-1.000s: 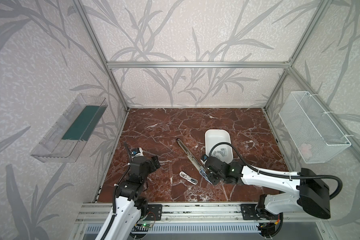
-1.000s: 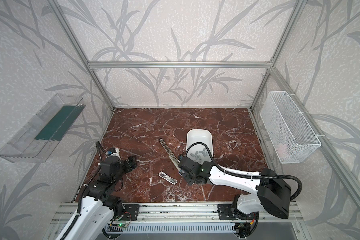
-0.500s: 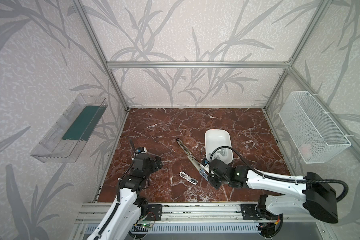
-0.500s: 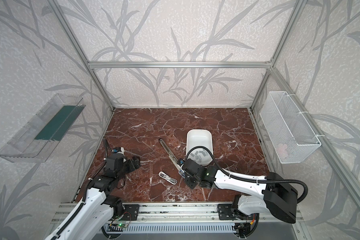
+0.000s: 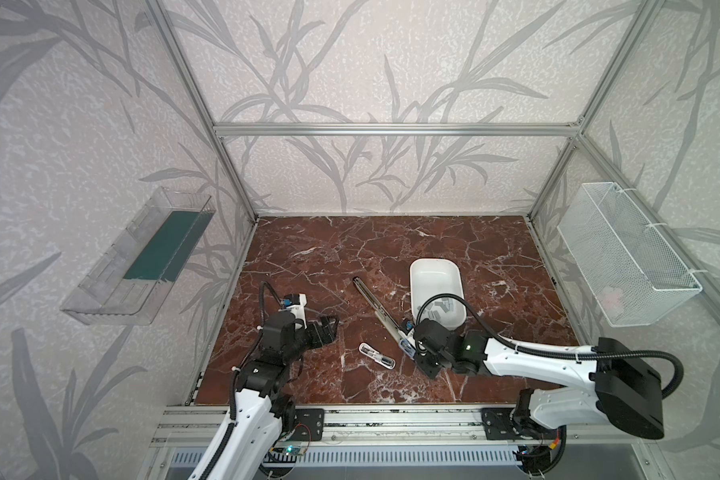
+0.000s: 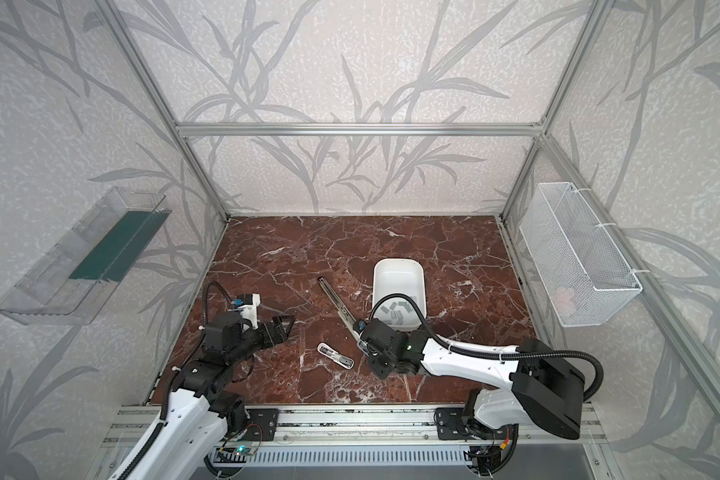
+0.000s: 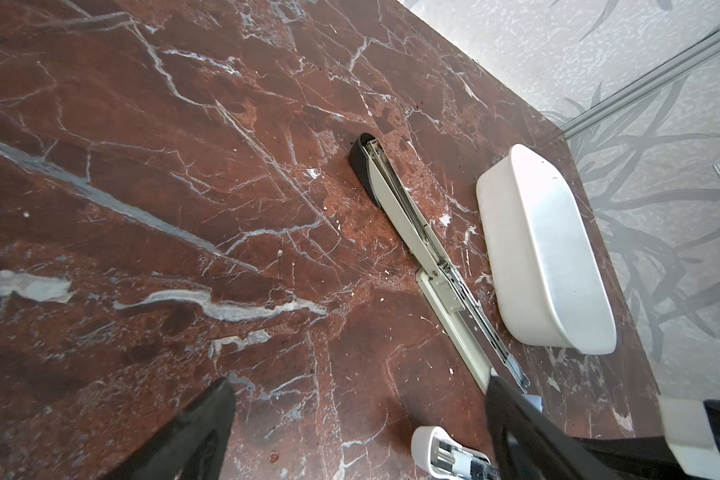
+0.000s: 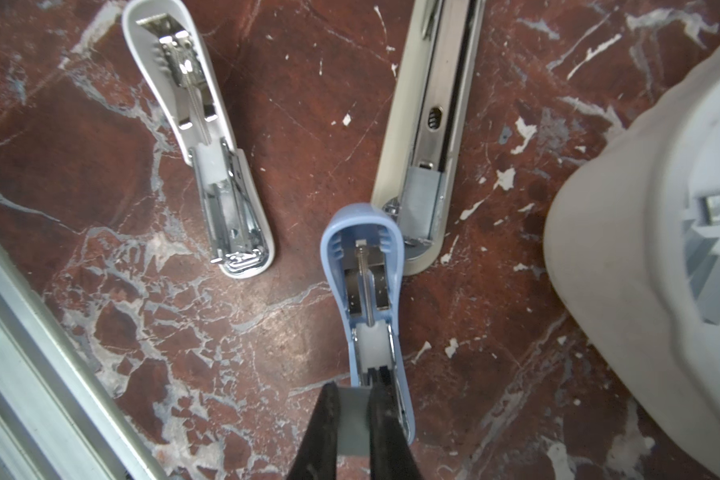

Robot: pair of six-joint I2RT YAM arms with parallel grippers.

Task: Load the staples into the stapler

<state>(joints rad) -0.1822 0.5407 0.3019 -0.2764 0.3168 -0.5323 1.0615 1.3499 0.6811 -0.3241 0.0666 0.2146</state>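
Pinching staples [image 8: 352, 424] w/ R pincer [image 8: 355, 391]

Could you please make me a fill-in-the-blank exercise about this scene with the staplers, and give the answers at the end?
1. The right gripper pinches a grey staple strip at a small opened stapler whose colour is ____.
2. The left gripper holds nothing, and its jaws are wide ____.
3. The other staples lie in a tub whose colour is ____.
Missing words: blue; open; white.
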